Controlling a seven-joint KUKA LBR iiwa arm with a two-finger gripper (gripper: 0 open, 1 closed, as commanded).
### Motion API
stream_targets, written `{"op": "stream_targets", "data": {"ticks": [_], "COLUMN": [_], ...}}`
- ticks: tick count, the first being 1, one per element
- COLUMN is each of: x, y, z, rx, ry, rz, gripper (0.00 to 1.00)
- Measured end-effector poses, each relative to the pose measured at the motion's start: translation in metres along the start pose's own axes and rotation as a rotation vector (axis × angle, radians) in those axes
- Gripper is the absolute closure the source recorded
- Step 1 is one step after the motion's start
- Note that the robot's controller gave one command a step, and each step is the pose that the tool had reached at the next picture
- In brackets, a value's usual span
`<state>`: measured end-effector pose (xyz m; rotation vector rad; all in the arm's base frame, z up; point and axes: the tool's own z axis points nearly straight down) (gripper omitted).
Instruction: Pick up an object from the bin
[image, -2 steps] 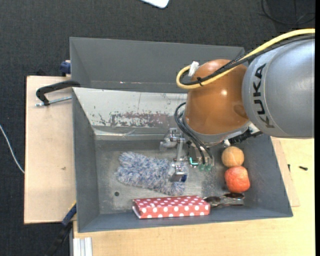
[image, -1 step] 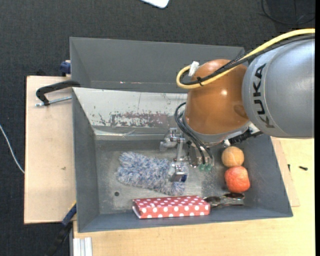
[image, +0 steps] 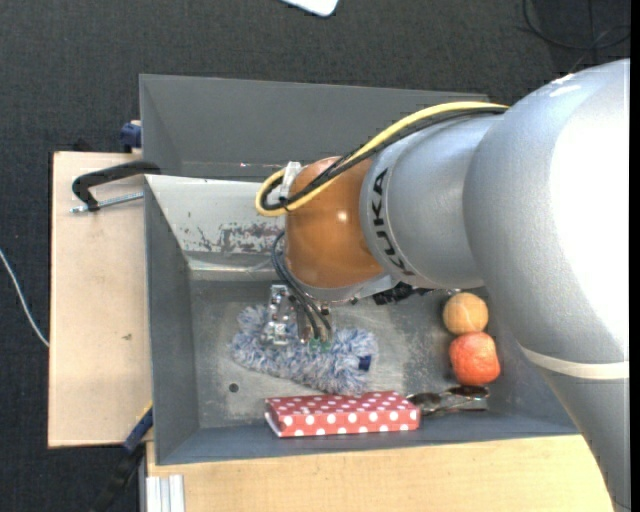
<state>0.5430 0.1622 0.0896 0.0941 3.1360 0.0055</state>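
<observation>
My gripper reaches down into the middle of the bin, its fingertips resting on a fluffy blue and white cloth-like bundle that lies spread on the bin floor. The fingers stand close together over the bundle's left half, with fibres around them. A red box with white polka dots lies along the front wall, just below the bundle.
At the right side of the bin sit a tan ball and a red-orange apple-like fruit. A dark metal tool lies next to the polka-dot box. The large arm with its orange cover overhangs the bin's right half.
</observation>
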Motion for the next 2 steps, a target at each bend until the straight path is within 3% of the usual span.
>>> {"op": "stream_targets", "data": {"ticks": [1,2], "x": [0.0,0.003], "y": [0.0,-0.002], "z": [0.0,-0.118], "rx": [0.0,0.0], "ry": [0.0,0.0], "rz": [0.0,-0.026], "gripper": [1.0,1.0]}}
